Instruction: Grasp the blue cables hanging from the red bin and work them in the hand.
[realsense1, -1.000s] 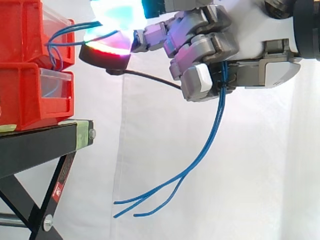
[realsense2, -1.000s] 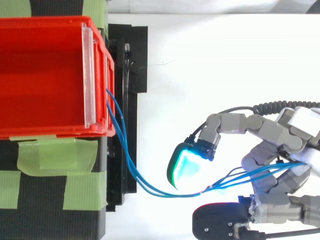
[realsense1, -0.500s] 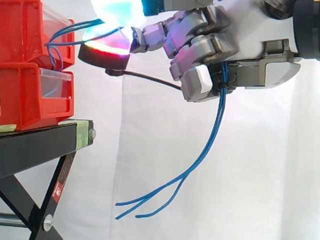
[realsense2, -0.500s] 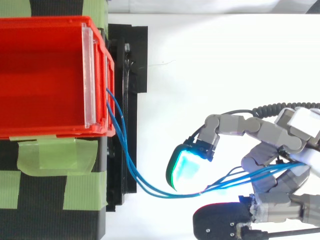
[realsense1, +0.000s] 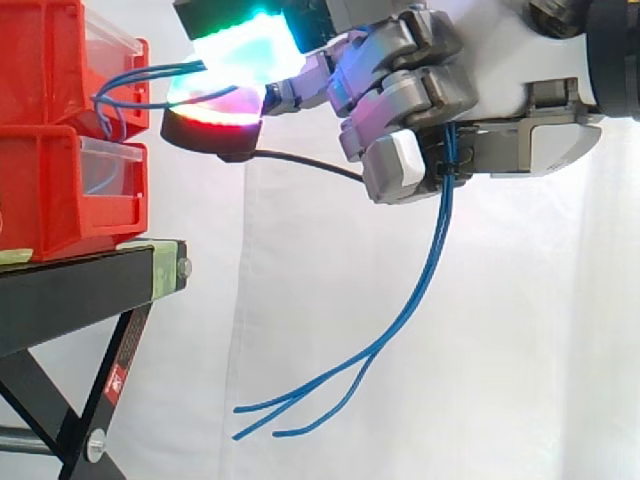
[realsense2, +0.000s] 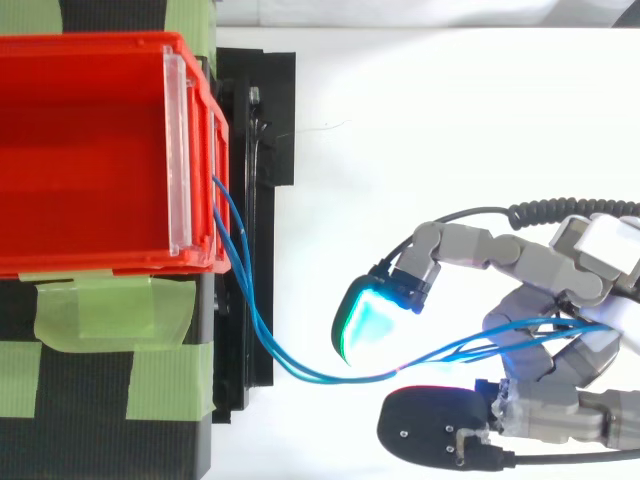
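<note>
Grasp done, now in-hand working stage, I judge. Hand fingers curled tight round blue cables. Cables leave lower red bin front, slack arc to hand, through fist, thin ends dangling splayed below. Next: roll strands between pads, keep clamp, avoid tugging bin.

One camera sits off to the side at about bin height, looking level across at the white curtain, close enough that the stacked red bins get clipped at the left edge and the hand at the top. The other hangs overhead, looking straight down on the upper bin and black stand, also pretty close. Both catch the bin front, the blue cables and the hand.
</note>
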